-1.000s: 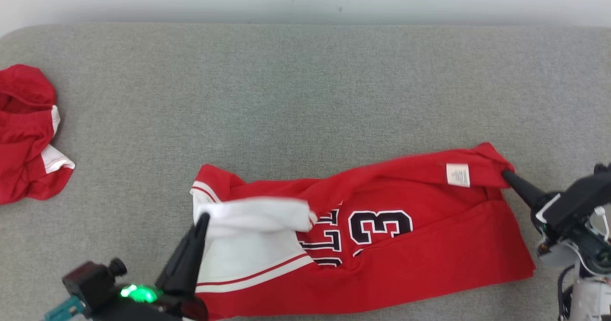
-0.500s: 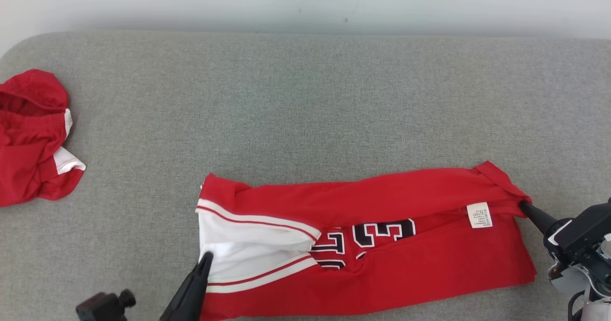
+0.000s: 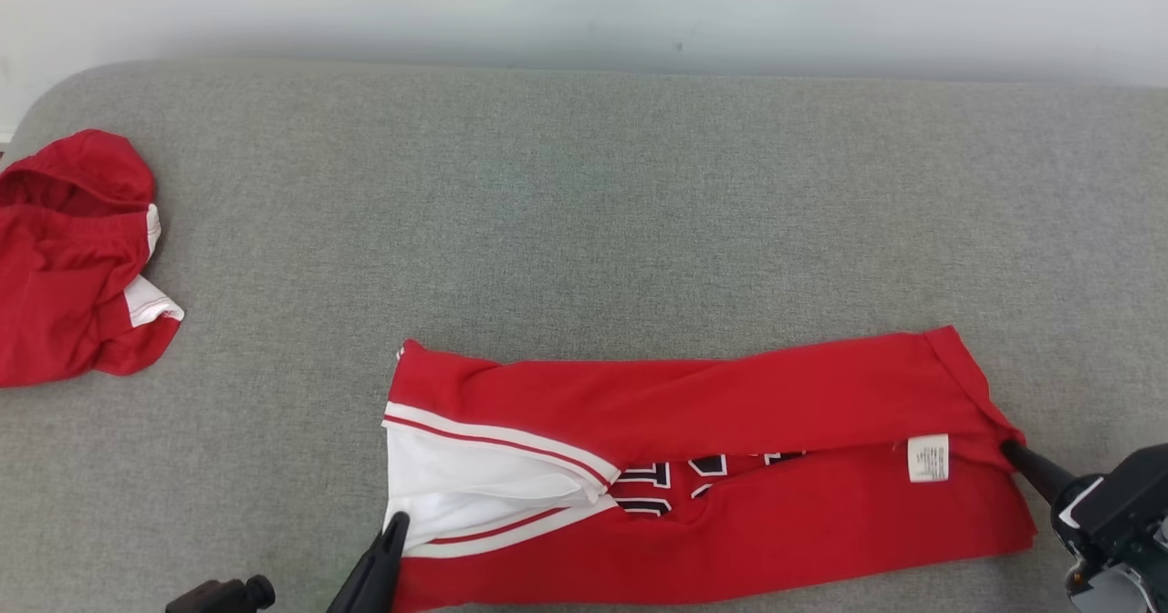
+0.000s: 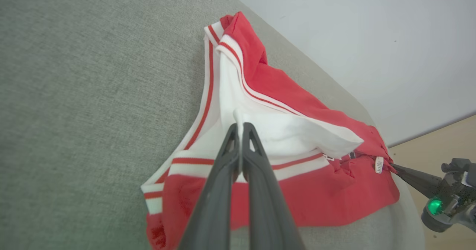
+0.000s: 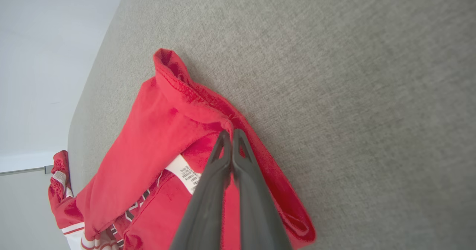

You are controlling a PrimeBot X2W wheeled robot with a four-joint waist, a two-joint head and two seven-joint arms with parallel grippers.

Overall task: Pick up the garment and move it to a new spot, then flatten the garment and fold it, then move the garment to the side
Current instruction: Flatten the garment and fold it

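The garment [image 3: 712, 467] is a red jersey with white trim and black numerals, lying long across the near middle of the grey cushion [image 3: 584, 193], its far edge folded over toward me. My left gripper [image 3: 395, 526] is shut on the white edge at the garment's left end; the left wrist view shows the garment [image 4: 282, 105] with white cloth pinched by my left gripper [image 4: 240, 125]. My right gripper [image 3: 1008, 450] is shut on the red hem at the right end, beside the white label [image 3: 928, 459]. In the right wrist view my right gripper [image 5: 230, 132] pinches the garment [image 5: 163, 131] at that hem.
A second red and white garment [image 3: 73, 257] lies crumpled at the cushion's left edge. A pale wall [image 3: 584, 2] runs behind the cushion. The cushion's rounded edge and a wooden floor [image 4: 438, 138] show in the left wrist view.
Both grippers have drawn the garment's raised far edge toward me and down, folding it over the numerals. The head view has shifted a little as well.
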